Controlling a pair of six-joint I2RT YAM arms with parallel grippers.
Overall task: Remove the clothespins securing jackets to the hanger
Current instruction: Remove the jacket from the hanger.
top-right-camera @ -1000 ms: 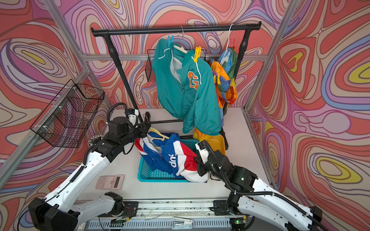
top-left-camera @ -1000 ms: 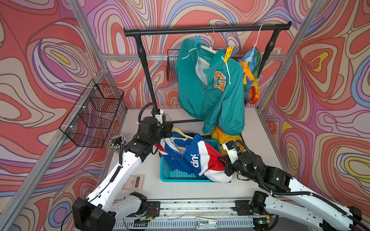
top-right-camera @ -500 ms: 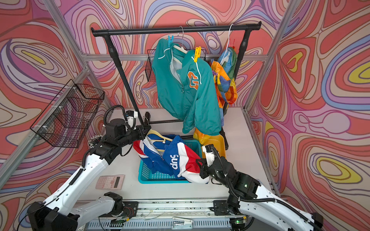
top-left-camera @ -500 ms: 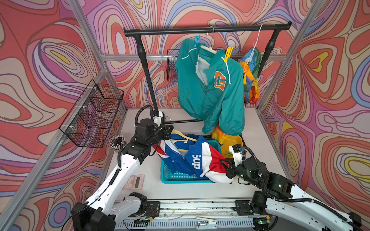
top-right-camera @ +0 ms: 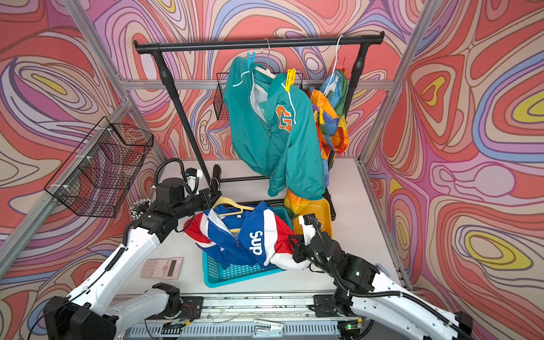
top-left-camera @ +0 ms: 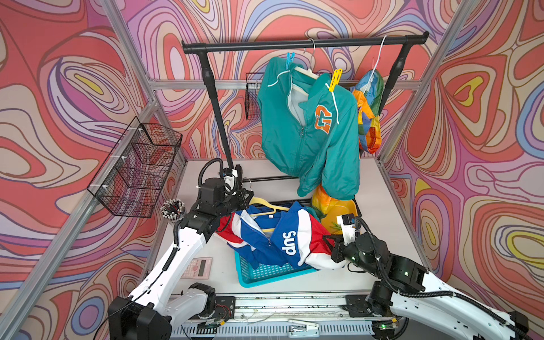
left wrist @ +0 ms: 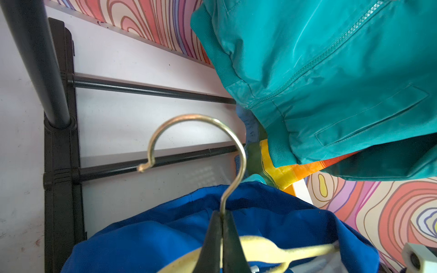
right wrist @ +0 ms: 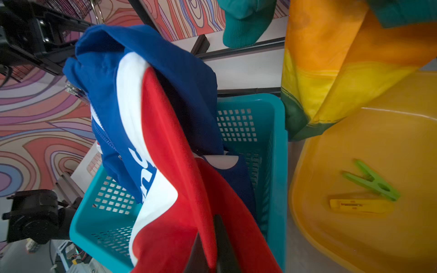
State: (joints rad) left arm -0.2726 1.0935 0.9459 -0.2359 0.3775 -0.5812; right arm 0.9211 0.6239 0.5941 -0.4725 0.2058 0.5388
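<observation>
A blue, red and white jacket (top-left-camera: 282,235) (right wrist: 146,118) is stretched over the teal basket (top-left-camera: 265,275). My left gripper (top-left-camera: 250,194) (left wrist: 222,216) is shut on the metal hook (left wrist: 196,117) of its cream hanger (top-left-camera: 265,204). My right gripper (top-left-camera: 329,241) (right wrist: 210,227) is shut on the jacket's red end. The teal jacket (top-left-camera: 309,132) hangs from the rail, pinned by a blue clothespin (top-left-camera: 290,59) and a yellow clothespin (top-left-camera: 335,79). The rainbow jacket (top-left-camera: 369,112) hangs beside it with a red clothespin (top-right-camera: 341,63). A green clothespin (right wrist: 371,180) and a yellow one (right wrist: 359,205) lie in the yellow tub (right wrist: 354,236).
The black clothes rack (top-left-camera: 303,45) stands at the back, its base bars on the table. A wire basket (top-left-camera: 138,167) hangs on the left wall. A cup of pens (top-left-camera: 173,208) and a pink calculator (top-left-camera: 197,267) sit near the left arm.
My right arm has barely moved, still holding the jacket's red end. The left gripper has barely shifted, still holding the hook.
</observation>
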